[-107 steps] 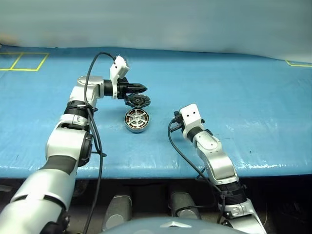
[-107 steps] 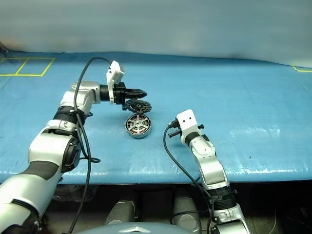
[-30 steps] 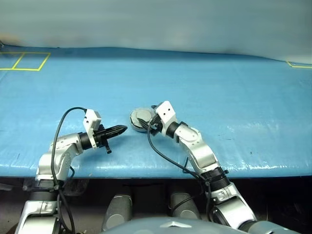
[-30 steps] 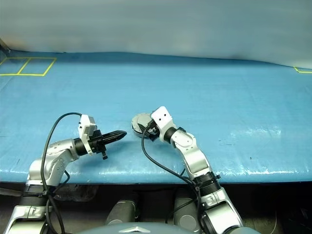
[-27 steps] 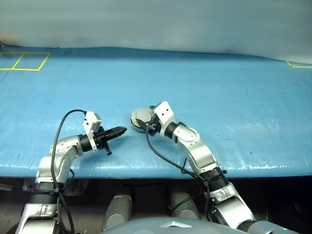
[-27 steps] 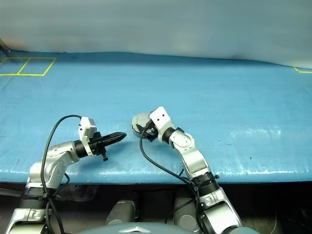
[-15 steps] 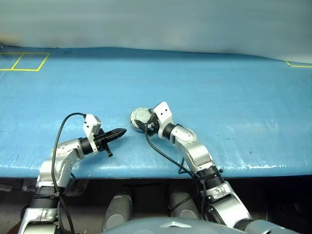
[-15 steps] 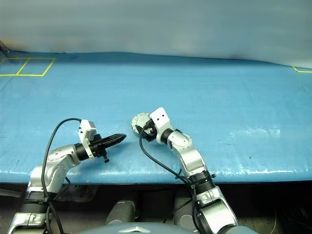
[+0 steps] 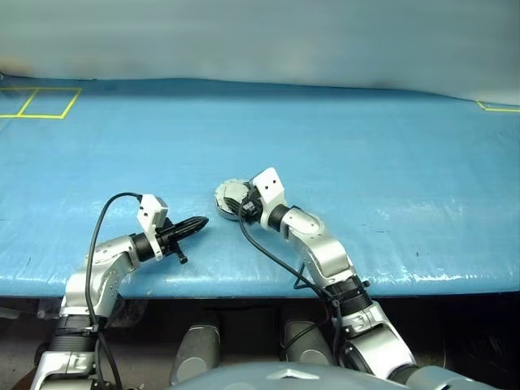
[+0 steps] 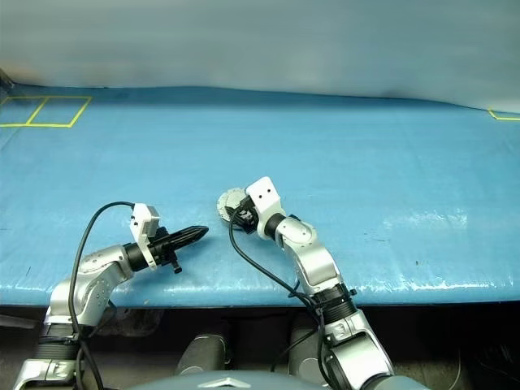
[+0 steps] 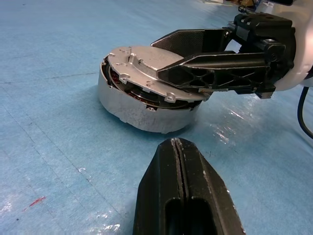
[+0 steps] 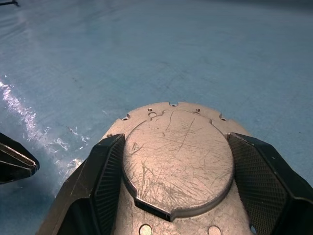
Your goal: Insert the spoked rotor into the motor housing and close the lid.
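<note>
The motor housing (image 11: 146, 110), a shallow silver disc, sits on the blue table near the front edge. The grey lid (image 12: 178, 156) lies on top of it, slightly tilted, and a gap at its rim shows copper windings. My right gripper (image 12: 177, 139) reaches over the housing, with one black finger on each side of the lid and its pads (image 12: 110, 181) against the lid's edge. My left gripper (image 9: 199, 221) is shut and holds nothing. It hovers low over the table, just left of the housing (image 9: 230, 195), and points at it. The spoked rotor is hidden.
The blue table cover (image 9: 366, 146) stretches wide and bare behind and to both sides. Yellow tape squares (image 9: 41, 101) mark the far left corner. The table's front edge (image 9: 244, 284) runs just below both grippers.
My right gripper has moved in over the lid and its fingers now stand open around it. The left gripper has stayed shut but has moved lower and nearer the front edge.
</note>
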You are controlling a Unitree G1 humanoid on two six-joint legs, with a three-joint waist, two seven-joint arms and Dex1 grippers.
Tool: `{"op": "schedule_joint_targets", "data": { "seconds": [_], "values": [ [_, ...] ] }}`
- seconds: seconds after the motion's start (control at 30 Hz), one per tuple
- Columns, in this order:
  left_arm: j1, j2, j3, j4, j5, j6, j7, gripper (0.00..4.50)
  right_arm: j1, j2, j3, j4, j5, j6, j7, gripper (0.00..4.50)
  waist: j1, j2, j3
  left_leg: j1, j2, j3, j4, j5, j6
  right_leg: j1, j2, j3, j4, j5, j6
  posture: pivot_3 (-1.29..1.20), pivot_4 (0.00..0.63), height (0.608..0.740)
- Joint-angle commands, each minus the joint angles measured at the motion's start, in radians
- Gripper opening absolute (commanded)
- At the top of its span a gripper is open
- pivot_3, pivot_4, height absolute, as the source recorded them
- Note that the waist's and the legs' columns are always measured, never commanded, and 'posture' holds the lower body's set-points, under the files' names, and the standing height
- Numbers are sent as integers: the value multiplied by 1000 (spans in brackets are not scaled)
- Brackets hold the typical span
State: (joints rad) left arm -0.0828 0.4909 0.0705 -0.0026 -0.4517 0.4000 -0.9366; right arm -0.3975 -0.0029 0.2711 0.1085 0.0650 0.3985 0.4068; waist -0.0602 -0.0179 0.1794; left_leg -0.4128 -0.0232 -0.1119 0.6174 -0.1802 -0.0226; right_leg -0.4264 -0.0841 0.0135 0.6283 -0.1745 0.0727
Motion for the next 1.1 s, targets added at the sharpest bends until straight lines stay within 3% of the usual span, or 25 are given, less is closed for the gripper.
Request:
{"op": "schedule_joint_targets", "data": {
  "seconds": [0.03, 0.43, 0.77, 1.1],
  "values": [
    [8, -4, 10, -36, -12, -19, 7, 0, -17, 21, 19, -41, -27, -4, -38, 3009, 0, 0, 0, 0, 0, 0, -1, 0, 0, 0, 0, 0, 0, 0, 0, 0, 150, 740],
    [22, -5, 16, -45, -16, -20, 29, 0, -22, 20, 54, 0, -82, 22, -72, 3009, -1, 0, 0, 0, 0, 0, -1, 0, 0, 0, 0, 0, 0, -1, -1, 0, 150, 740],
    [13, -22, 10, -41, -15, -22, 38, 0, -42, 9, 29, 71, -146, 90, -184, 3009, 5, 1, -2, 1, 0, 0, -1, 1, -1, 1, 0, 0, 0, -1, -1, 0, 150, 740],
    [-103, -135, 99, 9, -101, -5, 161, 0, -9, -11, 46, 17, -126, 102, -141, 3009, 21, 1, -3, 1, 0, -1, 1, 1, -1, 2, 0, -1, 0, -1, -1, 0, 150, 740]
  ]
}}
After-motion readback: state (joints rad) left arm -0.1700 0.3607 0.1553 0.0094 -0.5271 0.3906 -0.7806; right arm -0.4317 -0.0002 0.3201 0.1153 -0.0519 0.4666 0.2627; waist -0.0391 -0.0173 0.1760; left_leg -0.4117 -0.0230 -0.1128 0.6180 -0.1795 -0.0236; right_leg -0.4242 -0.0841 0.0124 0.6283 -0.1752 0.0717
